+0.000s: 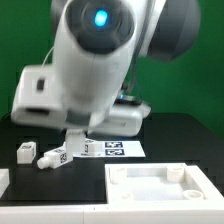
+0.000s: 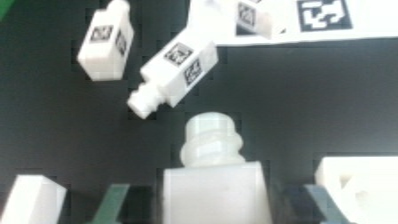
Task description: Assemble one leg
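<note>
In the wrist view a white leg point(image 2: 215, 180) with a ribbed screw tip lies between my fingers. My gripper point(image 2: 217, 203) is closed on this leg. Two more legs with marker tags lie ahead, one point(image 2: 111, 40) straight and one point(image 2: 173, 70) slanted. In the exterior view my gripper point(image 1: 73, 140) is low over the table, mostly hidden by the arm. A leg point(image 1: 55, 157) and a small white block point(image 1: 25, 151) lie to the exterior view's left of it.
The marker board point(image 1: 112, 149) lies behind the gripper and shows in the wrist view point(image 2: 294, 20). The large white panel point(image 1: 160, 190) with raised rims lies at the front. White shapes point(image 2: 356, 180) sit beside each finger. A white box stands at the exterior view's left.
</note>
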`<state>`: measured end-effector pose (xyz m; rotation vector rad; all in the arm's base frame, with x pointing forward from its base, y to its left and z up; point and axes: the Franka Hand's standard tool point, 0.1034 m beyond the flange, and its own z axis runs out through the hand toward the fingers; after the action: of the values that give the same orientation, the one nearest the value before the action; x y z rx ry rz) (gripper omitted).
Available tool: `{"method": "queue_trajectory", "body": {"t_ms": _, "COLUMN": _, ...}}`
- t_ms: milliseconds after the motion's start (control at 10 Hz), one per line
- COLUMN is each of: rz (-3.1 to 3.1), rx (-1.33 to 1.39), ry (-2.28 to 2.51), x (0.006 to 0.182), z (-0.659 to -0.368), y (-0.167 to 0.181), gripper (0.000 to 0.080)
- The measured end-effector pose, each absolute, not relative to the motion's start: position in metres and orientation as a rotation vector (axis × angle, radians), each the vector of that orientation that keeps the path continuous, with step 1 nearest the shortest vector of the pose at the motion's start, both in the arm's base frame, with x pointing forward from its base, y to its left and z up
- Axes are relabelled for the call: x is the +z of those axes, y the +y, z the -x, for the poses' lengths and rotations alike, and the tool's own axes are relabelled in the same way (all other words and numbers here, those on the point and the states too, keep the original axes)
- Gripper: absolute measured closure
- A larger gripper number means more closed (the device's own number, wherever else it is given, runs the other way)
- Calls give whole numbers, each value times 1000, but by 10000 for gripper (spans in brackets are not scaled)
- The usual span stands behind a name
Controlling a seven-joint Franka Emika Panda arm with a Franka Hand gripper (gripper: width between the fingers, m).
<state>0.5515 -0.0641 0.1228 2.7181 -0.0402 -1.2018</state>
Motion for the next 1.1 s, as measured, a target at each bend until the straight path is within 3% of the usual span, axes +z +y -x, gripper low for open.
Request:
{"method": "queue_trajectory", "body": {"t_ms": 200, "rz": -2713, "rx": -1219, "ry": -30, "x": 116, "z": -547, "y": -66, "gripper": 518}}
{"method": "queue_trajectory", "body": {"t_ms": 400, "rz": -2810, "rx": -945, "ry": -67, "x": 112, "z": -567, "y": -56, "gripper": 518}}
{"method": "queue_trajectory", "body": {"t_ms": 600, "rz": -2885, "rx": -721, "ry": -175, "x": 107, "z": -576, "y": -5, "gripper": 518}}
{"method": "queue_trajectory", "body": {"t_ms": 800, "rz": -2922, "rx": -525, "ry": -262, "x": 126, "z": -585, "y": 44, "gripper": 518}}
{"method": "queue_trajectory", "body": {"t_ms": 900, "rz": -2942, "rx": -442, "ry": -247, "x": 131, "z": -593, "y": 53, "gripper": 518}}
{"method": "queue_trajectory", "body": {"t_ms": 1100, "rz": -3002, "rx": -228, "ry": -229, "x": 127, "z": -599, "y": 59, "gripper": 518}}
